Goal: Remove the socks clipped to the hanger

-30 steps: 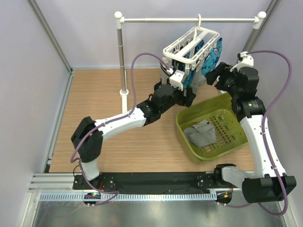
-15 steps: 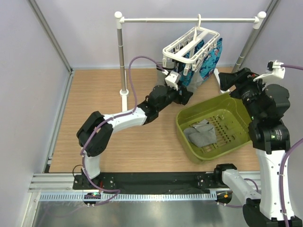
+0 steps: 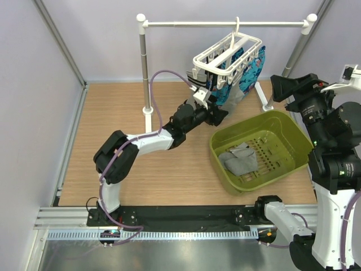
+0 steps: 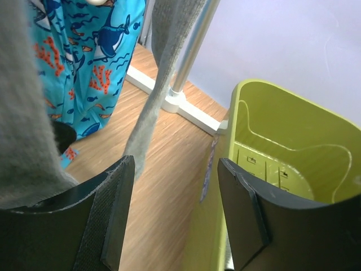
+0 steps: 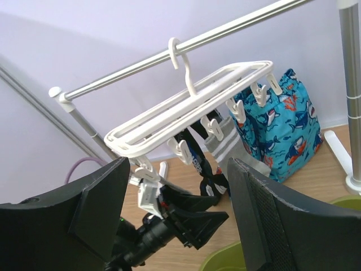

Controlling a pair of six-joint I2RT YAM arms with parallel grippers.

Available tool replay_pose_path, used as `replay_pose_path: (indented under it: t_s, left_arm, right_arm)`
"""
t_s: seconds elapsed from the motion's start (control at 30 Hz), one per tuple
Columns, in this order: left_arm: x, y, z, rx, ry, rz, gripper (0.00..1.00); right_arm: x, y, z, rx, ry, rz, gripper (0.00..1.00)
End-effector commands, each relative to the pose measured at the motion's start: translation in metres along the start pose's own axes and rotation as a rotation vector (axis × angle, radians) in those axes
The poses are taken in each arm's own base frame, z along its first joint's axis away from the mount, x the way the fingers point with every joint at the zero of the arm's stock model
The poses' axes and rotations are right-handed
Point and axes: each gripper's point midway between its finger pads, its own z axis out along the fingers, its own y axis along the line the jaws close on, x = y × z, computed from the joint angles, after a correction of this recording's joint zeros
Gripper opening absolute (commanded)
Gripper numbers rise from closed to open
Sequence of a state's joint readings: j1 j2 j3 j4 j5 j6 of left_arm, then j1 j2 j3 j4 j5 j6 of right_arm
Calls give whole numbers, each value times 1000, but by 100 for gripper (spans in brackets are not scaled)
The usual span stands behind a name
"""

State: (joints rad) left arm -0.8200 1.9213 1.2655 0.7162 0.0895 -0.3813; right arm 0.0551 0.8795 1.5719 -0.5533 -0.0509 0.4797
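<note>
The white hanger [image 3: 228, 53] hangs by its hook from the rail, tilted. A black sock [image 5: 197, 159] and a grey sock with white bands [image 5: 228, 144] are clipped under it. My left gripper [image 3: 217, 116] is open just below those socks. In the left wrist view a grey sock [image 4: 22, 113] rests against the left finger [image 4: 107, 220] and another [image 4: 163, 68] hangs ahead; nothing lies between the jaws. My right gripper [image 3: 280, 86] is open and empty, held high to the right of the hanger [image 5: 186, 110].
A green basket [image 3: 251, 121] stands right of centre with grey socks [image 3: 240, 160] in it; its wall [image 4: 282, 158] is beside my left gripper. The blue patterned cloth [image 3: 248, 70] hangs on the hanger's far side. The white rail stand [image 3: 146, 68] spans the back.
My right arm has pulled back to the right and risen, away from the hanger. My left gripper has moved a little down and back, closer under the hanging socks.
</note>
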Motion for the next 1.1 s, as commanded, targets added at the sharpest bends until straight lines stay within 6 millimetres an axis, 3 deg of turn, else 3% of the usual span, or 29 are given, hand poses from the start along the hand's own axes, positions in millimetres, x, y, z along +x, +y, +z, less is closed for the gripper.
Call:
replay_pose_path:
  t_s: [0.0,0.23,0.57,0.87,0.97,1.03,1.07]
  left_arm:
    - [-15,2,15,50,-61,68,63]
    - [-15,18,21,52,-119,15,49]
    - [-5,16,39,202,-86,-29,48]
    - [18,27,55,197,-44,-79,46]
    - [17,30,57,179,-52,-85,45]
    - [17,31,58,168,-57,-87,39]
    - [16,30,58,167,-59,-89,31]
  right_arm:
    - [-18,22,-8,-91,-38,-29,78]
    - [-19,32,-17,-146,-38,-54,77]
    - [-16,32,-16,-158,-27,-82,77]
    - [-24,32,-18,-146,-45,-106,77]
    - [-25,34,-19,-153,-45,-107,77]
    - [-25,34,-20,-152,-44,-110,77]
    - [-23,34,-20,-152,-40,-111,77]
